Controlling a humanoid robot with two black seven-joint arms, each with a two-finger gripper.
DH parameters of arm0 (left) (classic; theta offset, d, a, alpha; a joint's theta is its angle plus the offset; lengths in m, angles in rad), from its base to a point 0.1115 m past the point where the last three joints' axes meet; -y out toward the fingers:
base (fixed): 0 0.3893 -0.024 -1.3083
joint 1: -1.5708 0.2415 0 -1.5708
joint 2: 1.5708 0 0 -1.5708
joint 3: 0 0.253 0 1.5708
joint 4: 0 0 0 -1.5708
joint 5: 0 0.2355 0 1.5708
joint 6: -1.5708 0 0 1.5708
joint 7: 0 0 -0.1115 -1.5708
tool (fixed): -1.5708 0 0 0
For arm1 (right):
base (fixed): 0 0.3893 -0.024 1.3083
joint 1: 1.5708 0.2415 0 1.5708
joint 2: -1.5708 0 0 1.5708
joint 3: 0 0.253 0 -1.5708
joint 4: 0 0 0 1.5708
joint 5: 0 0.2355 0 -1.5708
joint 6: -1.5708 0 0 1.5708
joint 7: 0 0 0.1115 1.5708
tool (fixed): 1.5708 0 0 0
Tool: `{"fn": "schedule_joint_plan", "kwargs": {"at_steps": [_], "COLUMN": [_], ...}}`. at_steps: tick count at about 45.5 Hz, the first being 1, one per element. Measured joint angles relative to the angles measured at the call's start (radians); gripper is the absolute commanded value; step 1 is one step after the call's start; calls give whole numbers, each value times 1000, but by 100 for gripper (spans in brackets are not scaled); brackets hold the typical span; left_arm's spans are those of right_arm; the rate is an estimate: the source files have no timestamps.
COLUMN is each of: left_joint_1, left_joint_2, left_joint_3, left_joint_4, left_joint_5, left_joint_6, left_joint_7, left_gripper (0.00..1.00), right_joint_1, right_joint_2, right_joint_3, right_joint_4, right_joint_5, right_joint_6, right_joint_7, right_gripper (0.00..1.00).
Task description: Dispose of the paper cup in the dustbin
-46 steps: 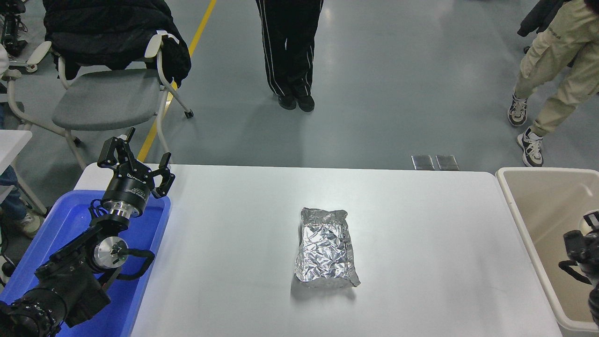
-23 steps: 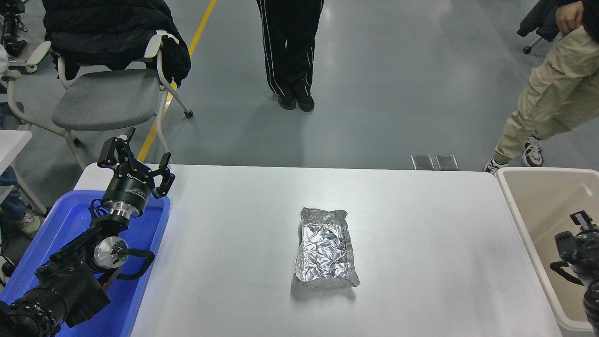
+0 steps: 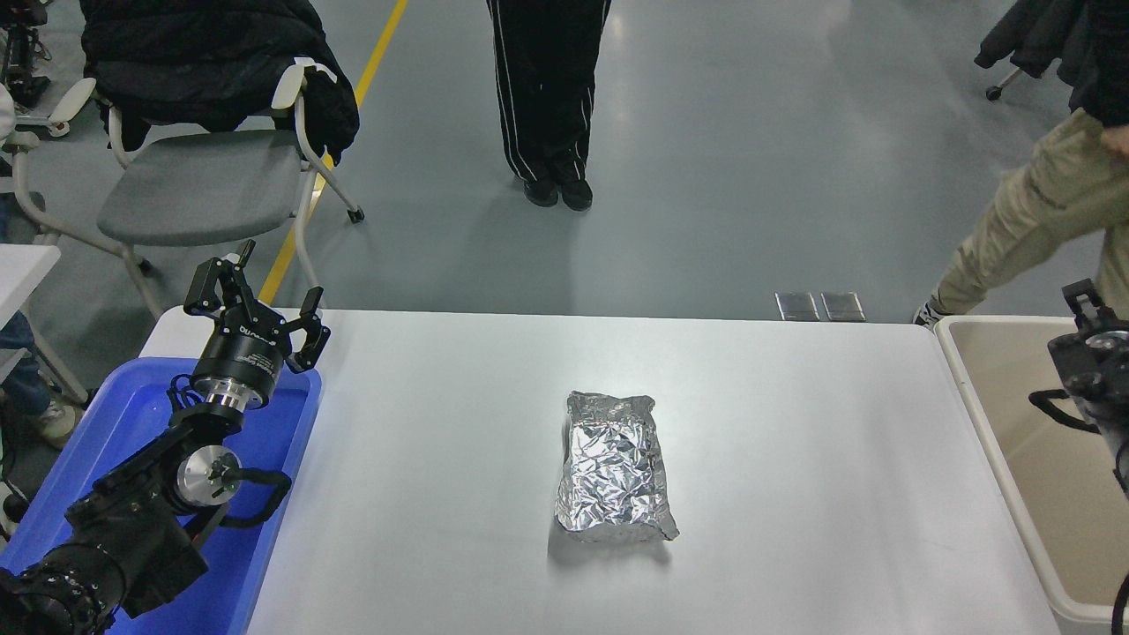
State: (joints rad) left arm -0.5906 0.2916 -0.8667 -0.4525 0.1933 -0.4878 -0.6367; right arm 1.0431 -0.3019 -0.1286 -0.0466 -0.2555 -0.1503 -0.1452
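We see a broad, smooth white surface point(image 3: 794, 459) with rounded corners, and at its right end a large beige rectangular plastic dustbin point(image 3: 975, 414) with a thick rounded rim and smooth walls. At the left end sits a shallow bright blue plastic tray point(image 3: 123, 414), over which our parked left arm holds its black left end effector point(image 3: 256, 304) with fingers spread open. Near the middle of the surface lies a crinkled silver foil packet point(image 3: 615, 466), well apart from both arms. Our right end effector point(image 3: 1089, 353) hangs at the right edge above the dustbin's opening; we cannot tell whether it is open or closed. The paper cup shows nowhere. Beyond the far edge stand a person in black trousers point(image 3: 545, 88) and a grey chair point(image 3: 198, 181).
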Motion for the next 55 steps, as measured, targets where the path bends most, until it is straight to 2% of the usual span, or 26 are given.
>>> {"fn": "schedule_joint_plan", "kwargs": {"at_steps": [8,20,30,40,55], "left_joint_1": [0,0,0,0,0], "left_joint_2": [0,0,0,0,0], "left_joint_3": [0,0,0,0,0], "left_joint_4": [0,0,0,0,0], "left_joint_5": [0,0,0,0,0], "left_joint_6": [0,0,0,0,0], "left_joint_7": [0,0,0,0,0], "left_gripper": [100,100,100,100,100], "right_joint_1": [76,132,141,55,-138], "right_joint_2": [-43,-91,-92,-58,39], "right_joint_3": [84,371,580,703,824], "right_joint_4": [119,400,524,562,578], "right_joint_5": [0,-13,-17,-19,-19], "right_joint_6": [1,5,7,7,6], "right_joint_7": [66,159,364,529,606], "right_gripper": [100,99,100,100,100]}}
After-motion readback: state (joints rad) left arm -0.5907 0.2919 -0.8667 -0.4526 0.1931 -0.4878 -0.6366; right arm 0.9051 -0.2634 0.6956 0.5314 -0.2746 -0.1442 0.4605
